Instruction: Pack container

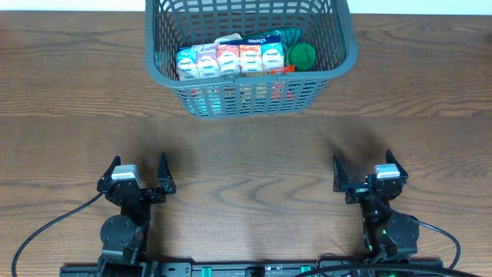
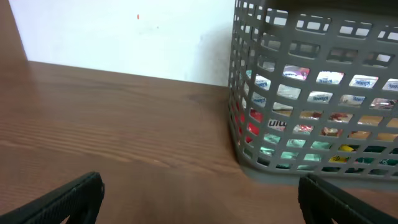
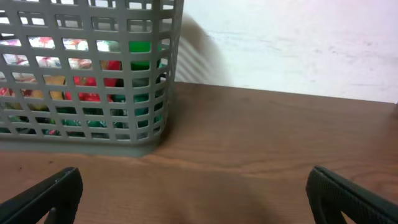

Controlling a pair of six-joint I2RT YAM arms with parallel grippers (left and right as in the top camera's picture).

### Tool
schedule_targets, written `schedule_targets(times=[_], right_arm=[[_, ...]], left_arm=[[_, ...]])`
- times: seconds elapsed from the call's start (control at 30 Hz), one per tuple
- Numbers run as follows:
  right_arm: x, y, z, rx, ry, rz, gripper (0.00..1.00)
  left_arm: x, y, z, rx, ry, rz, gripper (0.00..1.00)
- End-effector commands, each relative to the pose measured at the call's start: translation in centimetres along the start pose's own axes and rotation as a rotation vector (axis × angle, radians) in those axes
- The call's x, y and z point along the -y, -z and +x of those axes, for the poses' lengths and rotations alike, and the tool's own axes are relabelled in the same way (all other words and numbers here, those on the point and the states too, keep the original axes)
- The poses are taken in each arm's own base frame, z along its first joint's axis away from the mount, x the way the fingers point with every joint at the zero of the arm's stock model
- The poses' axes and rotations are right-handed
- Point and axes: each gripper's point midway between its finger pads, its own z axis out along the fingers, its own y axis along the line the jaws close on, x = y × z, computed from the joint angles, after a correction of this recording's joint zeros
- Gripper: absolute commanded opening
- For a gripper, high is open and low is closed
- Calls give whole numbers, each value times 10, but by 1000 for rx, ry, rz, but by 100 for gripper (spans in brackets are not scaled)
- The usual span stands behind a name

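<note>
The grey lattice container (image 1: 342,58) stands at the far middle of the table. It holds a row of small colourful packets (image 1: 229,60), a green round item (image 1: 301,55) and other goods underneath. It also shows in the left wrist view (image 2: 249,93) and the right wrist view (image 3: 149,87). My left gripper (image 1: 139,171) is open and empty near the front left, well short of the container. My right gripper (image 1: 363,169) is open and empty near the front right. Both sets of fingers frame bare wood in the wrist views, left (image 2: 199,199) and right (image 3: 196,196).
The wooden table (image 1: 246,154) stretches between the grippers and the container. A pale wall (image 2: 124,37) rises behind the table's far edge. Black cables (image 1: 46,227) trail from the arm bases at the front edge.
</note>
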Motion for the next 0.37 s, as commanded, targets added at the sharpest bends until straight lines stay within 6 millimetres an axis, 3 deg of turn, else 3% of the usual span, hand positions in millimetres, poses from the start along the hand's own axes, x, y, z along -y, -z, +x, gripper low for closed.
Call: schedule_targets(times=[0.0,0.33], right_arm=[[-2,0,1,0,-11,-6,99],[-2,0,1,0,-11,-6,99]], left_arm=[[-1,-1,18,-51,-15,0,99],[-1,-1,18,-51,-15,0,99]])
